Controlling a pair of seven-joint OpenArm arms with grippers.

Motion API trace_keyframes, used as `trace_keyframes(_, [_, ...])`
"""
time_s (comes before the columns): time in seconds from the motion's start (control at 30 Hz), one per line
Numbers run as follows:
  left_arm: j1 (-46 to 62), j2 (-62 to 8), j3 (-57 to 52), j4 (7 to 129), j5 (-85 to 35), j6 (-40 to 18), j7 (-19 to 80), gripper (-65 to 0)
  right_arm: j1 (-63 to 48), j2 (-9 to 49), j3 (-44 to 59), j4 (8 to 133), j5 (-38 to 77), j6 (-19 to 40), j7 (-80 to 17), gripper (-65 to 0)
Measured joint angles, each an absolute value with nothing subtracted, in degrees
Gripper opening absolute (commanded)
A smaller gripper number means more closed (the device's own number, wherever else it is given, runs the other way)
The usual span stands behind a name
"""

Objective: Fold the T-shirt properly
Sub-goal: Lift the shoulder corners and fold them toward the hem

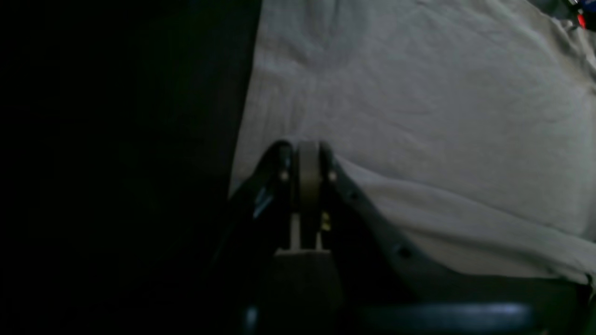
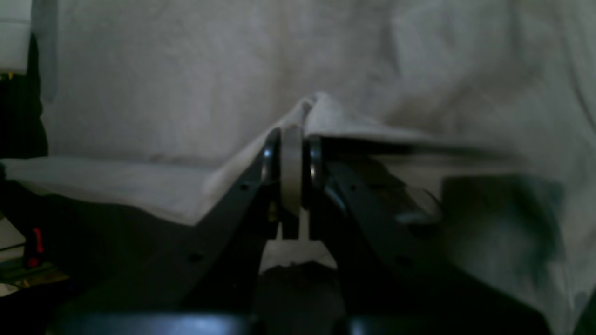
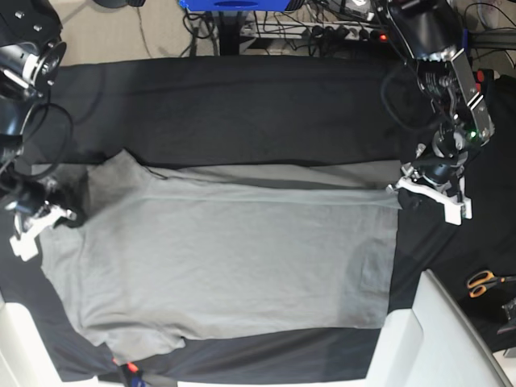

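The light-grey T-shirt (image 3: pixel 226 258) lies spread flat on the black table cloth (image 3: pixel 242 105), sleeves at the left of the base view and hem at the right. My left gripper (image 3: pixel 405 192) sits at the hem's far corner. In the left wrist view its jaws (image 1: pixel 308 146) are shut, and the T-shirt (image 1: pixel 419 93) drapes away from them. My right gripper (image 3: pixel 71 214) is at the shirt's left edge, near the far sleeve. Its jaws (image 2: pixel 292 132) are shut on a raised peak of the T-shirt (image 2: pixel 186 83).
Orange-handled scissors (image 3: pixel 484 282) lie on the cloth at the right. A white panel (image 3: pixel 439 339) runs along the lower right corner. Cables and a power strip (image 3: pixel 330 28) sit behind the table. A small red thing (image 3: pixel 129 371) lies near the lower sleeve.
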State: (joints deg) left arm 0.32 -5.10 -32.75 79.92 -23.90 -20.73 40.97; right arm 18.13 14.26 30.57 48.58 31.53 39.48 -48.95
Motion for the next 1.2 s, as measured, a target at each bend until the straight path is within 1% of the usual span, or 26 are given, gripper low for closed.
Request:
trace_keyframes(0.1, [-0.7, -5.5, -32.7, 77.2, -22.4, -20.8, 41.1, -65.0, 19.5, 14.3, 28.8, 47.3, 31.8, 39.5, -47.2, -64.4])
trace_keyframes(0.3, [-2.4, -6.0, -32.4, 74.7, -22.5, -20.8, 41.0, -65.0, 20.9, 15.0, 28.8, 42.4, 31.6, 39.5, -43.0, -64.4])
trace_keyframes(0.43, [-3.6, -8.3, -25.1, 72.7, -22.5, -20.3, 40.5, -65.0, 22.4, 16.1, 28.8, 40.1, 31.3, 39.5, -41.4, -64.4])
trace_keyframes(0.5, [-4.6, -8.1, -23.7, 72.3, -22.5, -20.3, 40.6, -65.0, 23.4, 15.9, 28.7, 40.1, 31.5, 39.5, -41.3, -64.4])
trace_keyframes(0.93, [-8.8, -8.4, -23.5, 72.1, -22.5, -20.3, 40.6, -65.0, 24.6, 15.9, 28.5, 40.1, 31.5, 39.5, -40.0, -64.4])
trace_keyframes(1.07, [-9.2, -8.3, -23.6, 72.1, -18.3, -20.3, 40.6, -65.0, 24.7, 15.8, 23.7, 40.1, 31.5, 39.5, -38.4, -64.4])
trace_keyframes(1.2, [-9.3, -8.1, -23.8, 72.1, -17.3, -20.3, 40.6, -65.0, 25.3, 15.6, 22.8, 40.1, 31.6, 39.5, -37.3, -64.4])
